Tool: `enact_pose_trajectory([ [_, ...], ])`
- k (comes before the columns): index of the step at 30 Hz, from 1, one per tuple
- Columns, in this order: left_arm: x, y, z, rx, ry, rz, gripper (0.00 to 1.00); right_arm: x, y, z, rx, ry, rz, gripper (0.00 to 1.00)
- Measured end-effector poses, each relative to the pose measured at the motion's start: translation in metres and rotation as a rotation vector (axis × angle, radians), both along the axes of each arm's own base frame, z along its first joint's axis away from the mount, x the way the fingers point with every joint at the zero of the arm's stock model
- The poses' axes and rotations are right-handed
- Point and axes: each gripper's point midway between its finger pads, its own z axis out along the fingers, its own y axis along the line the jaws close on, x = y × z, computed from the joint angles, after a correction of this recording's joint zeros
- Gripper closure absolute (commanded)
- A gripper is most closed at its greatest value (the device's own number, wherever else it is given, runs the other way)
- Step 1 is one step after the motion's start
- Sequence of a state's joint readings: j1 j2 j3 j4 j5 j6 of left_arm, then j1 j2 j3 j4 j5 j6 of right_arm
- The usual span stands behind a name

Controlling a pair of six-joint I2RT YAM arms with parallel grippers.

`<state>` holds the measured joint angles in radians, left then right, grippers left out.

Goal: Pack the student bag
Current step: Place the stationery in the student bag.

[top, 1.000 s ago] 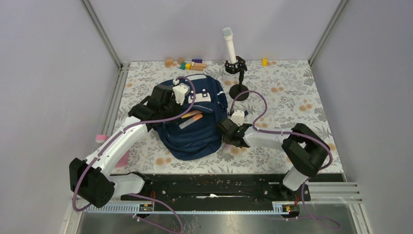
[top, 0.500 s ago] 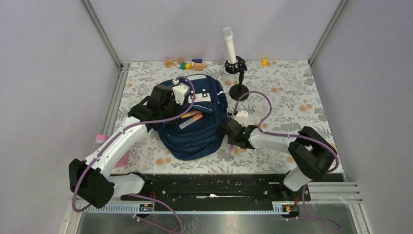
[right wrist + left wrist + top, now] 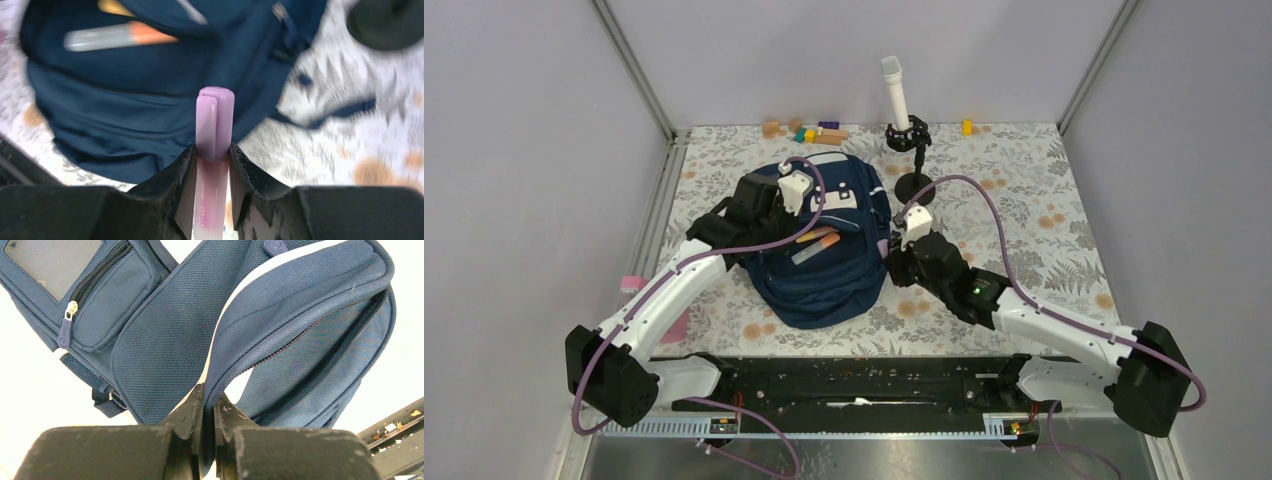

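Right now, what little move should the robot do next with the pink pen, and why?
Probably carry the pink pen over the opening of the student bag. The right jaws grip the pen just beside the bag, the left jaws pinch the bag's edge, and an orange-capped marker lies in that opening already.

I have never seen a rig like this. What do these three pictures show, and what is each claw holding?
Two robot arms, left and right, are bolted at the near edge of a table, each ending in a two-finger gripper. The wide picture looks down from above and behind them; the other two come from wrist cameras. On the flowered table lie a navy backpack with an orange-capped marker on it, a microphone on a stand, and coloured blocks at the far edge. The left gripper is shut on the backpack's fabric. The right gripper clamps a lilac pen beside the backpack.
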<state>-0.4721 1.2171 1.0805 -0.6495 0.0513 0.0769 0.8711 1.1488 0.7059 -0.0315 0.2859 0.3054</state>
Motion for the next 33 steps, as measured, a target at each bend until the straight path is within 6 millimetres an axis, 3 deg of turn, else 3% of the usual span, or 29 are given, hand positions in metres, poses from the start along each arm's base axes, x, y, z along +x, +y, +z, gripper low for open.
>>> enact_pose_trajectory([
  [2,0.000,0.000,0.000,0.000,0.000,-0.001,1.00,-0.005,0.018,0.025,0.012,-0.110,0.141,1.00],
  [5,0.000,0.000,0.000,-0.001,0.001,-0.001,1.00,-0.013,0.044,0.047,-0.019,-0.259,0.346,1.00],
  [11,0.000,0.000,0.000,-0.001,0.000,-0.001,1.00,-0.010,0.083,0.059,-0.128,-0.447,0.597,1.00],
  [20,0.000,0.000,0.000,-0.001,-0.001,-0.001,1.00,0.012,0.124,0.073,-0.323,-0.647,0.769,1.00],
  [24,0.000,0.000,0.000,-0.002,0.000,-0.002,1.00,0.020,0.138,0.066,-0.398,-0.691,0.825,1.00],
  [29,0.000,0.000,0.000,-0.002,0.000,0.000,1.00,0.027,0.153,0.039,-0.487,-0.698,0.884,0.98],
  [31,0.000,0.000,0.000,-0.002,0.000,0.000,1.00,0.031,0.155,0.024,-0.521,-0.687,0.896,0.89],
  [33,0.000,0.001,0.000,-0.002,0.000,0.001,1.00,0.036,0.156,0.011,-0.550,-0.675,0.891,0.72],
])
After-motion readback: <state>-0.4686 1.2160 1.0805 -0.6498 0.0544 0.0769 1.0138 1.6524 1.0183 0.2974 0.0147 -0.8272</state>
